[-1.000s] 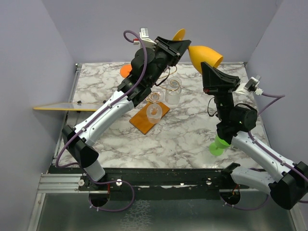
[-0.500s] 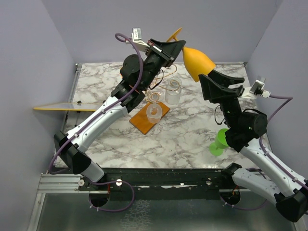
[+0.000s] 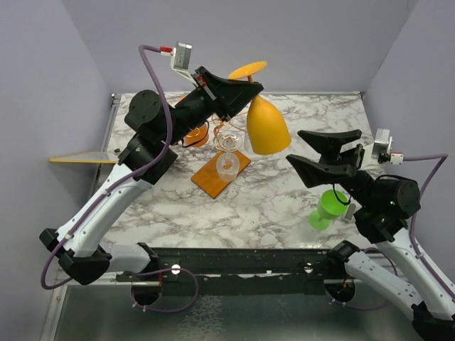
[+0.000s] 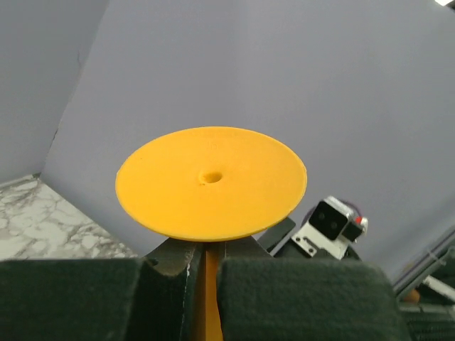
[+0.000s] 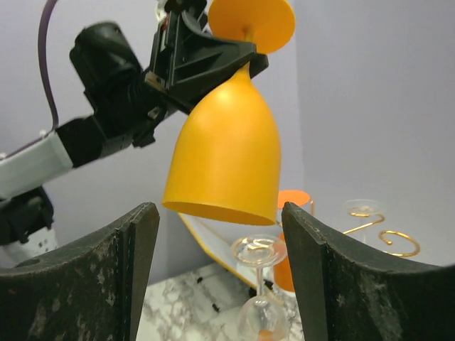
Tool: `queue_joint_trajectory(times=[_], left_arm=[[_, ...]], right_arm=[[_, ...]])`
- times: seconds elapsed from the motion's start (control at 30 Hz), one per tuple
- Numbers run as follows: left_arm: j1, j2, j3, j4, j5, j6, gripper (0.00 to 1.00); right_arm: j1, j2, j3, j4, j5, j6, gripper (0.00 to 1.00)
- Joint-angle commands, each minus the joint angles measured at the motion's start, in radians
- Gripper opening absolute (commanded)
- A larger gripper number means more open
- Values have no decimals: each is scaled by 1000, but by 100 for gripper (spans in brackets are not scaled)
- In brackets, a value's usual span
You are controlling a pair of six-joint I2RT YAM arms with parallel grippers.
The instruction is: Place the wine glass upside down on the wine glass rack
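An orange-yellow wine glass (image 3: 266, 129) hangs upside down, bowl down and foot up, above the table just right of the wine glass rack (image 3: 213, 177). My left gripper (image 3: 244, 88) is shut on its stem right under the foot (image 4: 212, 181). The stem shows between the left pads (image 4: 284, 298). My right gripper (image 3: 293, 148) stands open to the right of the bowl, apart from it. In the right wrist view the bowl (image 5: 224, 153) hangs beyond the open right gripper (image 5: 219, 234). The rack's gold scrolls (image 5: 387, 238) show behind.
Clear glasses (image 3: 227, 165) hang upside down on the rack. An orange glass (image 3: 193, 135) stands behind it. A green glass (image 3: 325, 207) stands by the right arm. A yellow-edged panel (image 3: 85, 158) juts from the left wall.
The right gripper let go of the bowl, opened and drew back. The left arm swung the glass from tilted to bowl-down and raised it.
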Motion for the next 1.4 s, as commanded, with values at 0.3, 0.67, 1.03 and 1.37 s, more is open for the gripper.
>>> queue_joint_trajectory(times=[0.3, 0.67, 1.03, 1.37], left_arm=[[0, -248, -82, -463, 153, 525, 0], [0, -479, -318, -503, -17, 788, 0], [0, -516, -444, -432, -79, 858, 0], [0, -601, -560, -293, -70, 845, 0]], right_arm=[[2, 42, 126, -196, -234, 8, 75], [4, 249, 314, -256, -247, 367, 74], [66, 518, 499, -355, -241, 546, 65], [164, 639, 577, -387, -178, 624, 66]])
